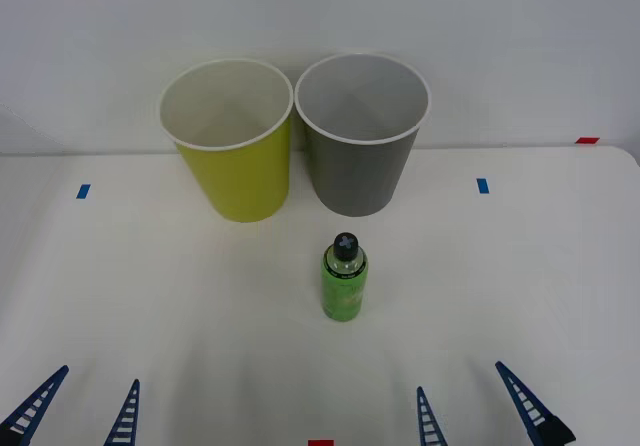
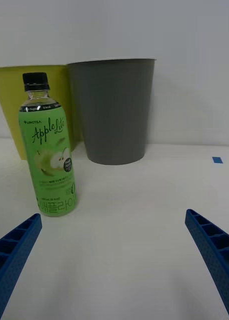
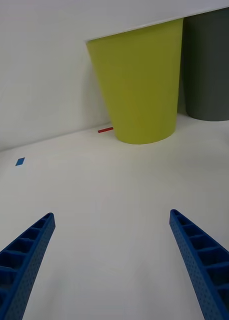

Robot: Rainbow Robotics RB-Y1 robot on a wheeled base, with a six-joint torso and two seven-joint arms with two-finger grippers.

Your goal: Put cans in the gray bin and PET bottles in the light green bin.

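Note:
A small green PET bottle [image 1: 344, 279] with a black cap stands upright in the middle of the white table, in front of the gray bin [image 1: 360, 156]. The light green bin [image 1: 235, 161] stands just left of the gray one at the back. In the right wrist view the bottle [image 2: 48, 150] stands ahead of my fingers, with the light green bin behind it. My right gripper [image 1: 480, 411] is open near the front edge, right of the bottle. My left gripper [image 1: 82, 414] is open at the front left, facing the light green bin [image 3: 139, 85].
Blue tape marks [image 1: 83, 191] [image 1: 483, 185] lie on the table at left and right. A red tape mark [image 1: 320, 443] sits at the front edge and another [image 1: 587, 140] at the back right. A white wall rises behind the bins.

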